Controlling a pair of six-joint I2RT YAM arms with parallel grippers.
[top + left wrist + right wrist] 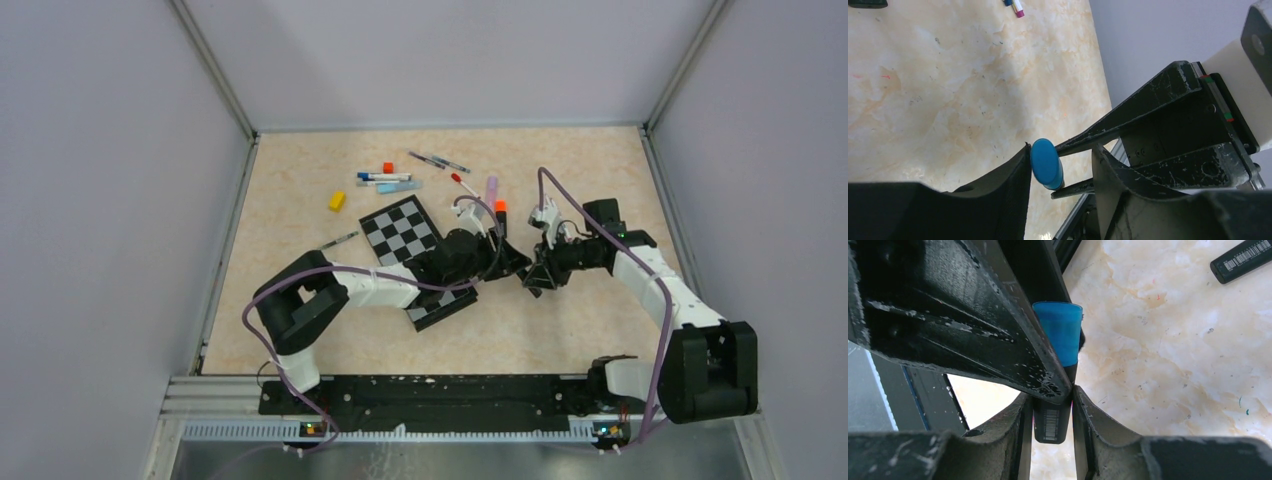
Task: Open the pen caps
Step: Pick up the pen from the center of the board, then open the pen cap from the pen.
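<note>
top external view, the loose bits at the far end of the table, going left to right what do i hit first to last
yellow block → orange cube → two thin pens → lilac marker

We see a table (560,330) that is pale cream with soft orange swirls, like marble. On it is a board (402,230) with black and white squares. A block (337,201) is yellow and a cube (388,168) is orange-red. Up close, one cap (1046,162) is bright blue. Its pen (1050,422) is black, with a white label of thin black lines. Another marker (1243,257) is black with the same kind of label. We also spot an orange cap (500,207), a lilac cap (491,185) and a pink pen end (1018,9). The left arm (375,287) and the right arm (655,275) are white and black, with purple cables (541,190). The walls (100,200) are pale grey-lilac.
</note>
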